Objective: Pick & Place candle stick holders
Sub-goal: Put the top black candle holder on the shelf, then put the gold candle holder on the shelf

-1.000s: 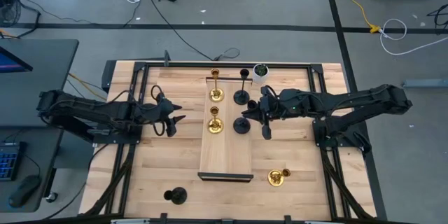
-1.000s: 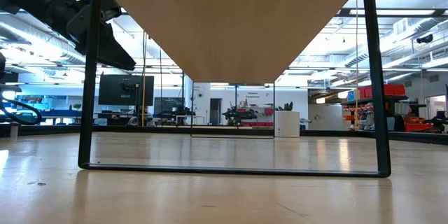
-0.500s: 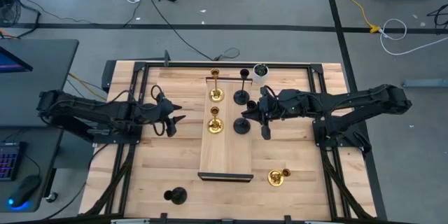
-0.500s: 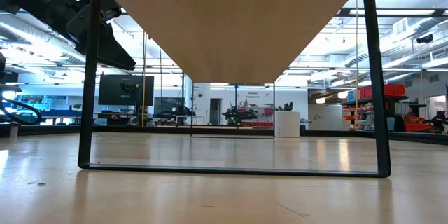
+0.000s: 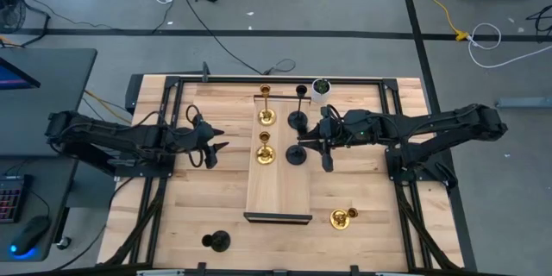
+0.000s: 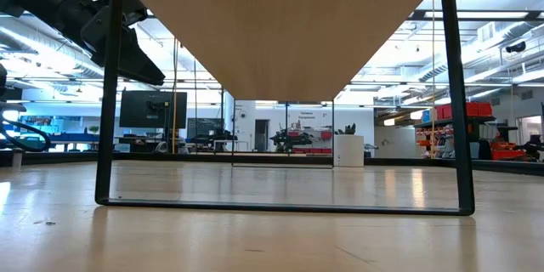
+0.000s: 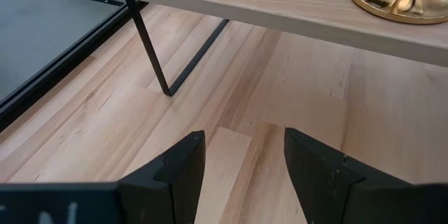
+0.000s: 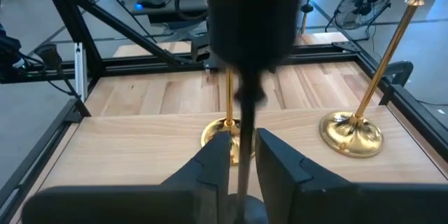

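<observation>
A raised wooden shelf stands mid-table. On it stand two gold candle stick holders and two black ones, each on its round base. A third gold holder and a third black one stand on the table near the front. My right gripper is at the nearer black holder on the shelf, opening around its stem. My left gripper is open and empty, left of the shelf. My right gripper has the black holder's thin stem, high up just below the cup, between its two fingers. The fingers come level from the table's right side and lie across the stem. The holder stands upright, its base on the shelf.
A small white pot with green inside stands behind the shelf's far right corner. A black metal frame runs round the tabletop. The shelf's thin black legs stand on the table. Bare wood lies on both sides of the shelf.
</observation>
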`<move>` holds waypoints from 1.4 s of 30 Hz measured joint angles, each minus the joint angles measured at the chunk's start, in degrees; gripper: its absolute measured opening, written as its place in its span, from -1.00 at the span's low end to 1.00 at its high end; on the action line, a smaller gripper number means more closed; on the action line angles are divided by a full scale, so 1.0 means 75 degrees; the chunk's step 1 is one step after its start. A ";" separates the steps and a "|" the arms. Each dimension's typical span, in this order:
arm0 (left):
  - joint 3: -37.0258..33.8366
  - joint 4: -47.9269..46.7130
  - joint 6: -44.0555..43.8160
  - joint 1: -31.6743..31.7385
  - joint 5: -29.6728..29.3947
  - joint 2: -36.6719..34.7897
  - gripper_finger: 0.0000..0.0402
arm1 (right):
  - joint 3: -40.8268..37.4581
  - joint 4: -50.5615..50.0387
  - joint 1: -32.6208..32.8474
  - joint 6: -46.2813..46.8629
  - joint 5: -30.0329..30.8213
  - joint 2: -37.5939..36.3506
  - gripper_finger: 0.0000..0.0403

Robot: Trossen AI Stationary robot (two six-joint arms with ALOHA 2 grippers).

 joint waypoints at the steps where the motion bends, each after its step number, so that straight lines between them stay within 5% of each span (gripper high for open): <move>1: 0.0000 0.0000 0.0001 0.0000 0.0000 0.0000 -0.02 | 0.0000 -0.0002 0.0000 0.0001 0.0000 0.0000 -0.64; 12: 0.0000 0.0000 -0.0001 -0.0002 0.0000 0.0000 -0.02 | 0.0000 -0.0197 0.0012 -0.0195 0.0160 -0.0002 -0.58; 27: 0.0000 -0.0017 0.0002 -0.0002 0.0003 0.0003 -0.02 | -0.0003 -0.2236 0.0590 -0.0106 0.0339 -0.1310 -0.08; 42: 0.0000 -0.0006 -0.0208 -0.0002 0.0003 0.0001 -0.02 | -0.0003 -0.4524 0.3612 0.3228 0.0467 -0.1909 -0.25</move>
